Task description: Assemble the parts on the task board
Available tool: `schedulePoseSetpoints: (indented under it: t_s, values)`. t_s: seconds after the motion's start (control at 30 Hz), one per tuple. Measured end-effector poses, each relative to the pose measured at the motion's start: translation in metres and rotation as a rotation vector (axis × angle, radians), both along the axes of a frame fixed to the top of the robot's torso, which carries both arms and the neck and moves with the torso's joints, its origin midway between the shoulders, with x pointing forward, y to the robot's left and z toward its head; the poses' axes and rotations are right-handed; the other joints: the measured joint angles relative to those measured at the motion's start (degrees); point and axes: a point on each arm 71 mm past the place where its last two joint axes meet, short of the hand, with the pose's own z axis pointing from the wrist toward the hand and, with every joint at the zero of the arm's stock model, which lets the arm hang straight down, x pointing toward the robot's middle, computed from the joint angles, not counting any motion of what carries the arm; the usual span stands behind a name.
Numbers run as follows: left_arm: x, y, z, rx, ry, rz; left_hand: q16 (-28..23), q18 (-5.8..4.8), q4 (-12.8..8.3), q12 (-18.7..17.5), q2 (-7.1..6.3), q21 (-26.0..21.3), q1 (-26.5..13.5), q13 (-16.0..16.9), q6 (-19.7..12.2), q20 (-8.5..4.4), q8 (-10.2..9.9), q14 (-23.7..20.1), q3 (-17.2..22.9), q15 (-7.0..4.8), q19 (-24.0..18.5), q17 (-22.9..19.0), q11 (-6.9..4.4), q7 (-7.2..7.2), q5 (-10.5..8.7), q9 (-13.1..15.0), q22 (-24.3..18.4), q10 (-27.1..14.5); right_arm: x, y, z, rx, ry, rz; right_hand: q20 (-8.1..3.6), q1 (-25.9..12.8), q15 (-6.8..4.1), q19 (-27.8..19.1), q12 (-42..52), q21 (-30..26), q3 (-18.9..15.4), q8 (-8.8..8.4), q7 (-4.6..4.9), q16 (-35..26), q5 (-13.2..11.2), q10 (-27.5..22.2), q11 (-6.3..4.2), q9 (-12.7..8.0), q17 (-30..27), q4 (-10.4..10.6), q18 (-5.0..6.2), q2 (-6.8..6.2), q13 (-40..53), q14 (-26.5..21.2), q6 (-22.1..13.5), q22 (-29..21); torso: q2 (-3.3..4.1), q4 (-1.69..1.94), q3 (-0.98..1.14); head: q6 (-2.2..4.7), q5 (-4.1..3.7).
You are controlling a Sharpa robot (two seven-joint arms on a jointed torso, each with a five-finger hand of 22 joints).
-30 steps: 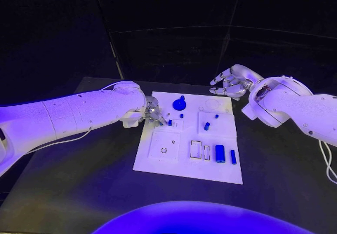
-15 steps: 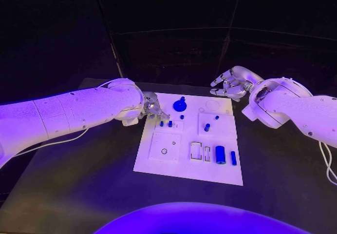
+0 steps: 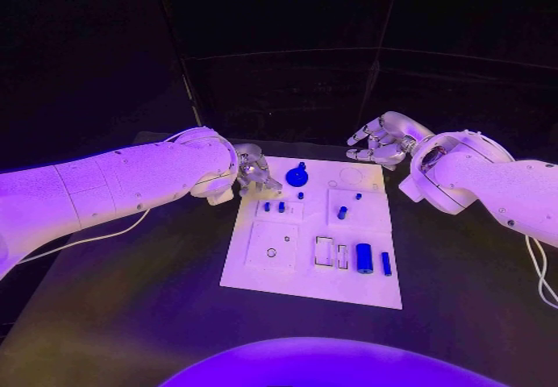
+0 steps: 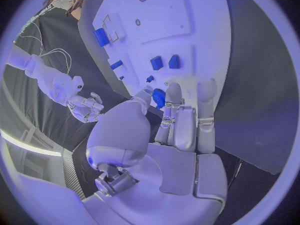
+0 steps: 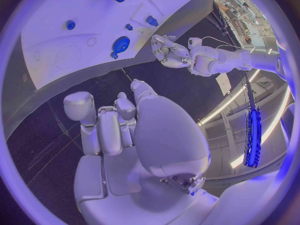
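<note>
The white task board (image 3: 314,278) lies in the middle of the black table. On its far end a blue knob (image 3: 297,172) stands, with two small blue pegs (image 3: 274,206) just nearer. More pegs (image 3: 342,211) sit to the right, and a blue cylinder (image 3: 364,256) and a thin bar (image 3: 386,262) lie near the front right. My left hand (image 3: 254,177) hovers at the board's far left corner, fingers bent and holding nothing; the knob (image 4: 159,97) shows just past its fingertips (image 4: 187,92). My right hand (image 3: 378,141) hangs off the far right corner, fingers loosely bent and empty.
Bare black table surrounds the board (image 4: 162,15) on all sides. Recessed outlines (image 3: 324,248) mark the board's front half. The right wrist view shows the board (image 5: 81,30), the knob (image 5: 120,44) and my left hand (image 5: 169,50) beyond it.
My left hand has drawn back from the two small pegs toward the board's far left corner, leaving both pegs in plain sight. The right hand has barely moved.
</note>
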Motion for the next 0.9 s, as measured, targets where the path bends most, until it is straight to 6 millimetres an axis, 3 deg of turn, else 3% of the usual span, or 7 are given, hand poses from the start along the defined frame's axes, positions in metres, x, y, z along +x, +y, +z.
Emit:
schedulePoseSetpoints:
  t_s: [0.1, 0.13, 0.27, 0.4, 0.5, 0.67, 0.9]
  values:
    - [0.007, -0.013, 0.003, -0.053, -0.047, -0.036, -16.96, 0.14, -3.07, -5.57, -0.14, -9.01, 6.77, -3.81, -2.47, 1.68, -2.42, -12.91, 0.97, 2.30, -6.47, -18.34, 2.13, 2.12, 0.00, -1.93, -5.63, -7.58, 0.001, 0.000, 0.000, 0.000, 0.000, -0.001, 0.00, 0.00, 0.00, 0.00, 0.00, 0.00, 0.00, 0.00, 0.00, -0.29, 0.00, 0.00, 0.00, 0.00, -0.17, 0.00, 0.00, 0.00, 0.00, 0.00, 0.00, -0.07, 0.05, -0.07, 0.01, 0.15, -0.30]
    - [0.008, -0.017, 0.003, -0.070, -0.062, -0.052, -19.76, 0.14, -4.05, -7.39, -0.12, -10.58, 8.81, -5.28, -2.91, 2.14, -3.31, -15.07, 1.62, 2.70, -7.33, -21.20, 2.60, 2.55, 0.00, -2.67, -6.66, -9.17, 0.001, 0.001, 0.000, 0.000, 0.000, 0.000, 0.00, 0.00, 0.00, 0.00, 0.00, 0.00, 0.00, 0.00, 0.00, -0.29, 0.00, 0.00, 0.00, 0.00, -0.17, 0.00, 0.00, 0.00, 0.00, 0.00, 0.00, -0.07, 0.07, -0.10, 0.01, 0.21, -0.44]
    - [0.011, -0.034, 0.001, -0.154, -0.135, -0.144, -23.24, 0.15, -7.86, -14.61, 0.00, -13.56, 15.29, -11.99, -4.01, 3.52, -7.31, -16.97, 5.54, 3.49, -7.61, -25.65, 4.12, 3.83, 0.00, -6.09, -8.96, -12.40, 0.001, 0.003, 0.000, 0.001, 0.000, 0.003, 0.00, 0.00, 0.00, 0.00, 0.00, 0.00, 0.00, 0.00, 0.00, -0.30, 0.00, 0.00, 0.00, 0.00, -0.16, 0.00, 0.00, 0.00, 0.00, 0.00, 0.00, -0.07, 0.14, -0.26, -0.02, 0.41, -0.87]
    - [0.012, -0.047, 0.000, -0.224, -0.211, -0.234, -22.97, 0.14, -9.46, -19.32, -1.80, -13.63, 16.41, -17.89, -2.16, 3.89, -10.81, -14.21, 8.05, 3.64, -5.24, -27.72, 4.73, 4.09, 0.00, -9.38, -9.41, -11.35, 0.001, 0.003, 0.000, 0.001, -0.001, 0.004, 0.00, 0.00, 0.00, 0.00, 0.00, 0.00, 0.00, 0.00, 0.00, -0.30, 0.00, 0.00, 0.00, 0.01, -0.16, 0.00, -0.01, 0.00, 0.01, 0.00, 0.00, -0.07, 0.23, -0.42, -0.08, 0.58, -1.19]
    - [0.012, -0.054, -0.003, -0.234, -0.262, -0.297, -18.31, 0.69, -9.52, -20.91, -3.10, -13.04, 15.11, -20.52, -0.64, 3.72, -12.58, -10.01, 8.10, 3.59, -2.92, -24.46, 4.33, 3.64, 0.00, -11.04, -9.39, -10.25, 0.001, 0.004, 0.000, 0.001, -0.001, 0.005, 0.00, 0.00, 0.00, 0.00, 0.00, 0.00, 0.00, 0.00, 0.00, -0.29, 0.00, 0.00, 0.00, 0.01, -0.16, 0.00, 0.00, 0.00, 0.01, 0.00, 0.00, -0.07, 0.27, -0.43, -0.12, 0.61, -1.41]
    - [0.013, -0.058, -0.010, -0.188, -0.314, -0.363, -2.36, 1.03, -9.27, -21.95, -4.11, -4.69, 14.10, -23.85, 2.06, 2.95, -15.08, 0.65, 7.86, 2.89, 4.66, -7.53, 3.68, 3.03, 0.00, -13.32, -3.80, -6.78, 0.001, 0.006, 0.000, 0.003, -0.001, 0.009, 0.00, 0.00, 0.00, 0.00, 0.00, 0.00, 0.00, 0.00, 0.00, -0.29, 0.17, 0.00, 0.00, 0.01, -0.16, 0.00, 0.00, 0.00, 0.01, 0.00, 0.00, -0.06, 0.27, -0.46, -0.12, 0.58, -1.46]
    - [0.016, -0.059, -0.018, -0.103, -0.344, -0.401, 1.46, 0.07, -8.84, -23.24, -4.71, 3.17, 13.50, -26.16, 3.35, 2.58, -16.76, 2.68, 7.42, 2.50, 8.71, -3.54, 3.39, 2.69, 0.00, -14.77, 2.28, -6.11, 0.001, 0.007, 0.000, 0.003, -0.001, 0.011, 0.00, 0.00, 0.00, 0.00, 0.00, 0.00, 0.00, 0.00, 0.00, -0.30, 0.16, 0.00, 0.00, 0.01, -0.16, 0.00, 0.00, 0.00, 0.01, 0.00, 0.00, -0.06, 0.29, -0.54, -0.10, 0.52, -1.43]
